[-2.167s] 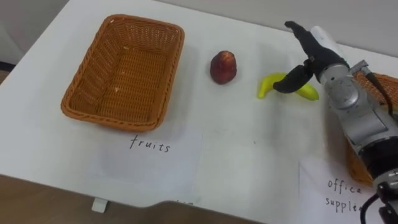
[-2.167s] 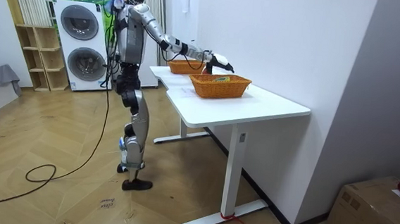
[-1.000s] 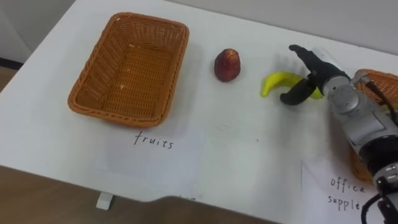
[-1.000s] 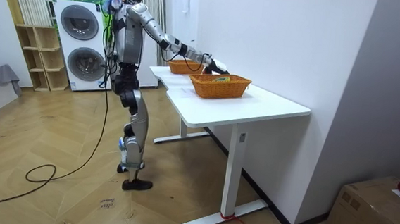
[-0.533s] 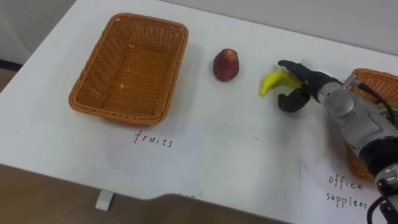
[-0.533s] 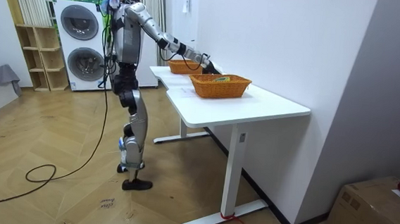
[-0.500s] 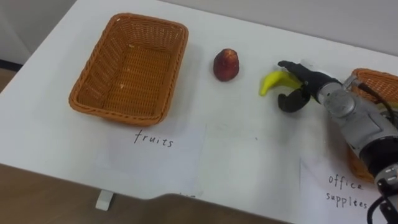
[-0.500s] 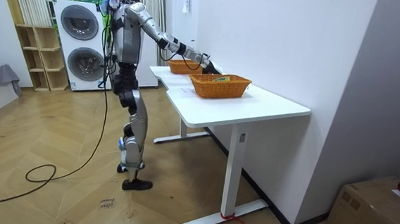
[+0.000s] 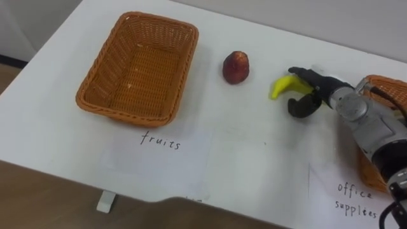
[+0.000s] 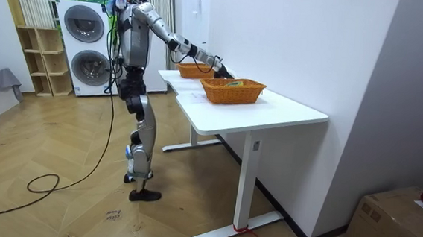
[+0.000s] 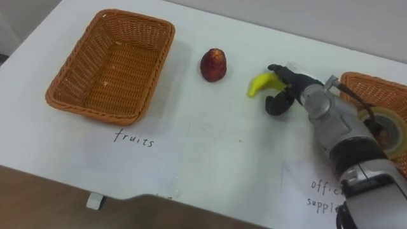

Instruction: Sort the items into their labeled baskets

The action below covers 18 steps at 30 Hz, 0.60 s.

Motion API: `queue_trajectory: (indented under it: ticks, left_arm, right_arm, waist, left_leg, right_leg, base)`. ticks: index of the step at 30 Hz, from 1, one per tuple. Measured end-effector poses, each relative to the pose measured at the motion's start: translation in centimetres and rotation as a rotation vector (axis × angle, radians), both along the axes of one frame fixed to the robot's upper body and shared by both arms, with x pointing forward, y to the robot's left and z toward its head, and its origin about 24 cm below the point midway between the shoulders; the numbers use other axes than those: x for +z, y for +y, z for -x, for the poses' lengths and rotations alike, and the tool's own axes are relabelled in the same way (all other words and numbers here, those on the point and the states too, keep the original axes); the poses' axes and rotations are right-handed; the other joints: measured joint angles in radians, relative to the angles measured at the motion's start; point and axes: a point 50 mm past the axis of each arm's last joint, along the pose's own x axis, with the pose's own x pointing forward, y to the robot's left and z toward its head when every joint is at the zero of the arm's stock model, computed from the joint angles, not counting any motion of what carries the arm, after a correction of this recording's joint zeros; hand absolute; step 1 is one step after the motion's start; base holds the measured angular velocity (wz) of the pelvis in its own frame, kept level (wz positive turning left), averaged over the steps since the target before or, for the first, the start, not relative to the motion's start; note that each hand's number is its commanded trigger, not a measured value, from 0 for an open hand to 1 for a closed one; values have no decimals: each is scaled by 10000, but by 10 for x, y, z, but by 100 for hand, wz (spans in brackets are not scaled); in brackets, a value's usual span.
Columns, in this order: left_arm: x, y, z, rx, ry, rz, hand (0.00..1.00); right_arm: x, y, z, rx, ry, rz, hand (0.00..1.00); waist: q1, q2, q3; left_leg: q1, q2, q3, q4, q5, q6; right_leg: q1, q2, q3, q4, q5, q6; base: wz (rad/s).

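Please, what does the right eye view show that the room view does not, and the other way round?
Right eye view: the right hand open round one end of the banana, a red fruit to its left, what looks like a tape roll in the right basket. Room view: the robot standing at the table's end, washing machines behind it, a cardboard box. Both: the white table, the empty basket, the right basket, the right arm reaching.

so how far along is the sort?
Done: what looks like a tape roll sits in the wicker office-supplies basket. The wicker basket labelled fruits is empty. In hand: nothing; right hand open round the yellow banana on the white table. Left: banana and the round red fruit into that basket.
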Motion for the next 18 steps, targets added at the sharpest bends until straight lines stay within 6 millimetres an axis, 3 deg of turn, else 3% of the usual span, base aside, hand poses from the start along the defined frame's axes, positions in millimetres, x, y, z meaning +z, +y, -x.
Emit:
queue_trajectory:
  ticks: [8, 11, 12, 18]
  left_arm:
    - [0, 0, -1, 0, -20, -6, 0]
    - [0, 0, -1, 9, -17, -11, 0]
    - [0, 1, 0, 16, 5, -15, 0]
    - [-1, 1, 5, 47, 230, -49, 0]
  right_arm:
    - [0, -4, 0, -152, 137, 45, 0]
    - [0, -3, 0, -89, 167, 47, 65]
    - [1, -3, -1, -41, 193, 63, 100]
    - [12, -5, -5, -75, -55, 157, 100]
  waist:
    - [143, 7, 10]
    - [146, 27, 23]
    - [144, 31, 26]
    - [149, 116, 84]
  left_leg:
    - [7, 8, 15, -3, 0, 0]
    - [-8, 6, -32, 0, 0, 1]
    - [-8, 5, -35, -3, -1, 2]
    - [1, 8, 1, -12, -1, 1]
  right_leg:
    - [4, -3, -4, -4, 9, -7]
    - [-1, 16, -18, -13, 28, -10]
    - [0, 18, -17, -18, 33, -11]
    - [11, 26, -15, -25, 36, -12]
  base:
    - [0]
    - [0]
    - [0]
    - [0]
